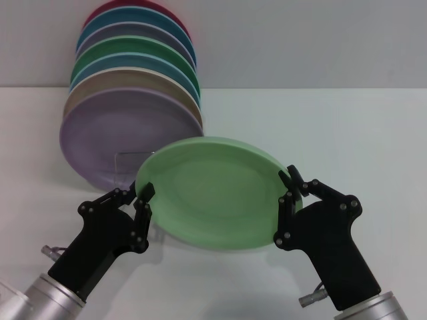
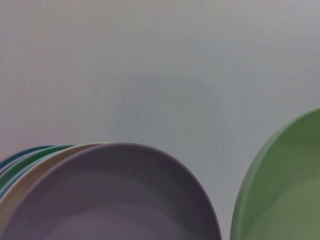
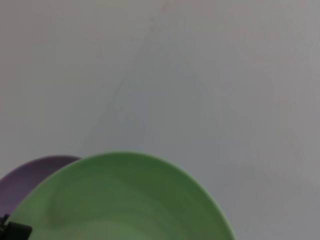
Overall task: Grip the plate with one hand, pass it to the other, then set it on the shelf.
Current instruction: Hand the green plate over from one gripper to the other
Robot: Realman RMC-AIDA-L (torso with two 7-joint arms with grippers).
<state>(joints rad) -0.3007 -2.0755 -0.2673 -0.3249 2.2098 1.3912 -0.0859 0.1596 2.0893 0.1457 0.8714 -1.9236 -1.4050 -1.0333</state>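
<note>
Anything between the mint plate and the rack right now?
Nothing visible blocks it. The plate, with the left gripper and right gripper at opposite rim edges, sits just in front of the clear rack, beside the lilac plate.

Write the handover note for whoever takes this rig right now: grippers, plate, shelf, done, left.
Left gripper: at the mint-green plate's left rim, fingers on either side of the edge; a firm clamp cannot be confirmed.
Right gripper: shut on the plate's right rim.
Plate: held up off the table, tilted, between both grippers, in front of the row of plates.
Shelf: clear rack behind the plate, holding that row; lilac plate foremost.
Done: plate gripped and lifted, both grippers at it.
Left: finish the handover, release one side, set plate on shelf.
</note>
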